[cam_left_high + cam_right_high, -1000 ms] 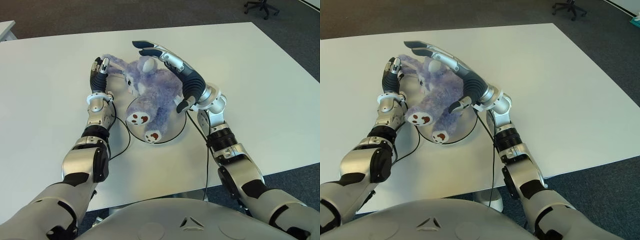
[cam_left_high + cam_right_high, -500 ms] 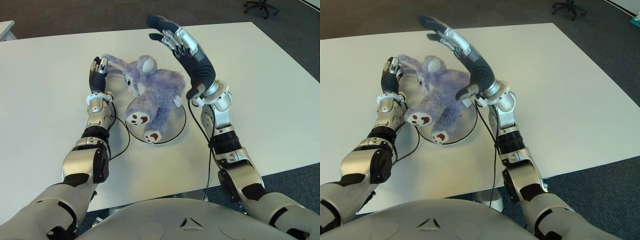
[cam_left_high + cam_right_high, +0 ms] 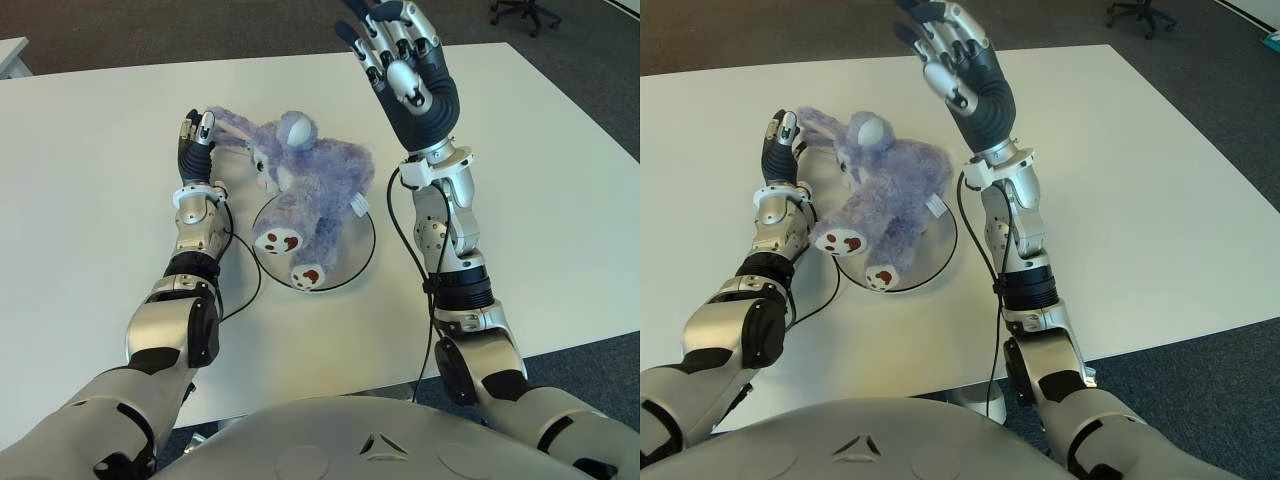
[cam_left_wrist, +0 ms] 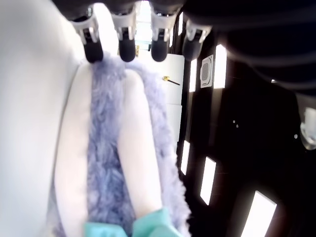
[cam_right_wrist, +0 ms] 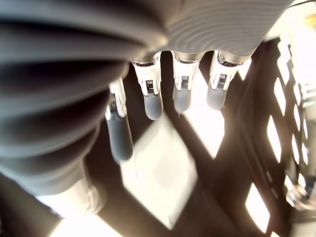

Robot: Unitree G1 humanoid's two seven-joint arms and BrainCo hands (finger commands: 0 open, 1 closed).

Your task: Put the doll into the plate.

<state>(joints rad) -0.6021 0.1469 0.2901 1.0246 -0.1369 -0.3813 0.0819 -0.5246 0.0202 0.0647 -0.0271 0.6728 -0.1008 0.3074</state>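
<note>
right hand (image 3: 405,65) raised clear, fingers spread | purple doll (image 3: 300,190) sprawled on plate (image 3: 360,245)

A wide white table (image 3: 540,180) fills most of the view, its far edge meeting dark carpeted floor (image 3: 250,25). A round white plate (image 3: 355,245) with a dark rim sits on the table, nearer the near edge than the far one and slightly toward the left edge. A purple plush doll (image 3: 310,190) lies across the plate, its feet toward the near edge, its head and long ears spilling past the rim onto the table. Thin black cables (image 3: 245,285) loop on the table beside the plate.
</note>
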